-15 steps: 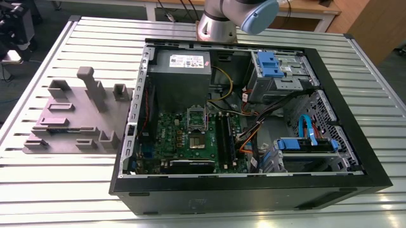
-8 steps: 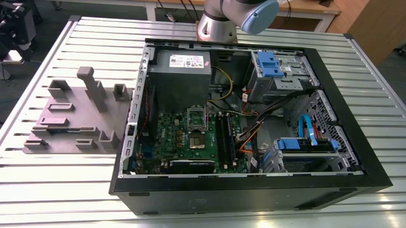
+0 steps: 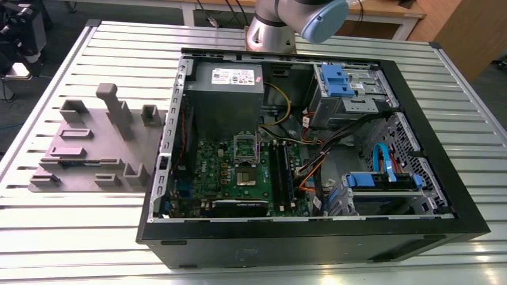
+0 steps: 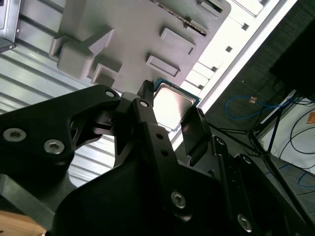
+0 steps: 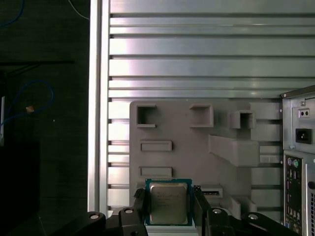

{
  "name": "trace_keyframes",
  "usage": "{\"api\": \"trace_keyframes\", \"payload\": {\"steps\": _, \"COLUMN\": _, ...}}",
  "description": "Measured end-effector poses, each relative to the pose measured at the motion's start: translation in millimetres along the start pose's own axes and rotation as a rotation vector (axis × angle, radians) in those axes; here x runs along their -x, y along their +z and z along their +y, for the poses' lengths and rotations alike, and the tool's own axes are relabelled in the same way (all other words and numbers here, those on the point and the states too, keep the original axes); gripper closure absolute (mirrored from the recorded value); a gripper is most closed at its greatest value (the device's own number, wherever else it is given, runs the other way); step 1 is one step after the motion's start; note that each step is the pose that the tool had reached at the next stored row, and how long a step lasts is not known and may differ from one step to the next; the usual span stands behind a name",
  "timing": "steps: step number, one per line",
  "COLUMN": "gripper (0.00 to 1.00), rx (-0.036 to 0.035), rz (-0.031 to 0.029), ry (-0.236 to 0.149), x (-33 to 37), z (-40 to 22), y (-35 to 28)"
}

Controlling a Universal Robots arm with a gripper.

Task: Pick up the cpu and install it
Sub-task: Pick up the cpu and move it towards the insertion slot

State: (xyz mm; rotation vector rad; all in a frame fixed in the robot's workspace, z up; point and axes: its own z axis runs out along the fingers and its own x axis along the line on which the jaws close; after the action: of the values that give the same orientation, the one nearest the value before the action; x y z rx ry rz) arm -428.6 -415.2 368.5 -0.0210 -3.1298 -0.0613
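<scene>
The pick-up half looks done. In both wrist views the gripper [image 5: 170, 201] [image 4: 171, 109] is gripping the cpu [image 5: 168, 202] [image 4: 172, 105]: the jaws are clenched on it, one black finger pressing on each of two opposite edges, and the silver top is facing the cameras. The chip is hanging over the mauve-grey tray [image 5: 197, 142] [image 4: 133, 34], above the tray's edge on the side away from the computer case [image 5: 298, 147]. It looks large against the tray's recesses. I am judging from this that it is already lifted clear and not resting in a pocket, though the gap beneath it is not showing plainly.

The installing is all left to do. In the exterior view the case [image 3: 317, 243] is lying open on the slatted metal table [image 3: 79, 225], with the tray [image 3: 87, 139] just beside it on the exterior view's left. The metal-framed socket [image 3: 246, 149] is sitting on the green motherboard [image 3: 225, 178] inside the case, well apart from where the chip is being held. The carry across, the lining up and the seating are not yet done.

Counting: one cpu, one gripper, one tray carrying several upright blocks and recesses, one open case, one socket, one table. Inside the case two blue drive brackets are showing, one far [image 3: 341, 80] and one near [image 3: 380, 180].
</scene>
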Motion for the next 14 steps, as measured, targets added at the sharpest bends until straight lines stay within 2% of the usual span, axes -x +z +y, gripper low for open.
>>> {"api": "trace_keyframes", "payload": {"steps": 14, "gripper": 0.53, "rx": 0.0000, "rz": 0.0001, "ry": 0.000, "x": 2.9, "z": 0.0, "y": -0.1}}
